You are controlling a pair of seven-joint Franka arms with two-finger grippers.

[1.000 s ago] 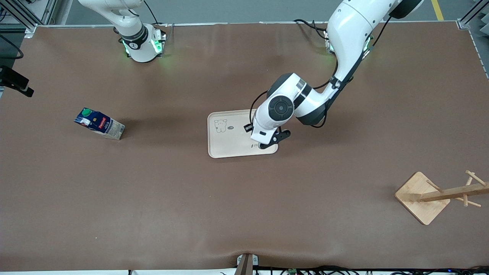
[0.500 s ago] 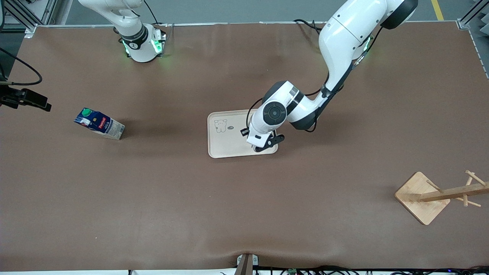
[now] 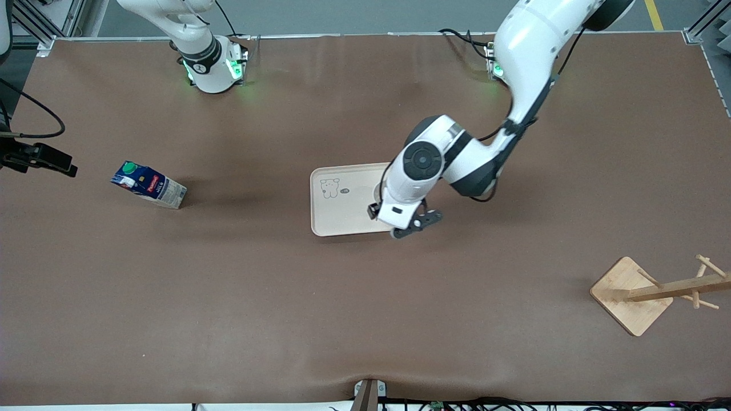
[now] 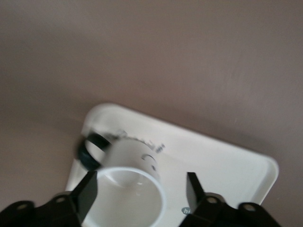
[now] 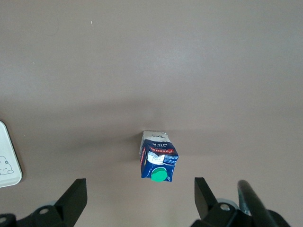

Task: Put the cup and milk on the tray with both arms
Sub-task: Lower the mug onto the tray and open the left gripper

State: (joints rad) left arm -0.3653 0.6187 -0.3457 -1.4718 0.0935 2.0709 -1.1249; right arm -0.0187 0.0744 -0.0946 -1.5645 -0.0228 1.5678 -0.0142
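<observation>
The white cup [image 4: 135, 158], with a black handle and a smiley face, stands upright on a corner of the cream tray [image 4: 227, 165]. My left gripper [image 4: 140, 183] is open, its fingers either side of the cup's rim with a gap on one side. In the front view the left gripper [image 3: 414, 224] hangs over the tray [image 3: 337, 208] and hides the cup. The dark blue milk [image 3: 148, 185] stands on the table toward the right arm's end. My right gripper [image 5: 139, 189] is open above the milk [image 5: 158, 163], and shows at the front view's edge [image 3: 43, 160].
A wooden rack [image 3: 631, 294] with a square base and pegged post stands toward the left arm's end, nearer the front camera. A camera mount [image 3: 368, 394] sits at the table's front edge. The tray's corner shows in the right wrist view [image 5: 7, 168].
My left gripper opened and rose a little, still over the tray's corner, leaving the cup. My right gripper came in at the view's edge toward the milk.
</observation>
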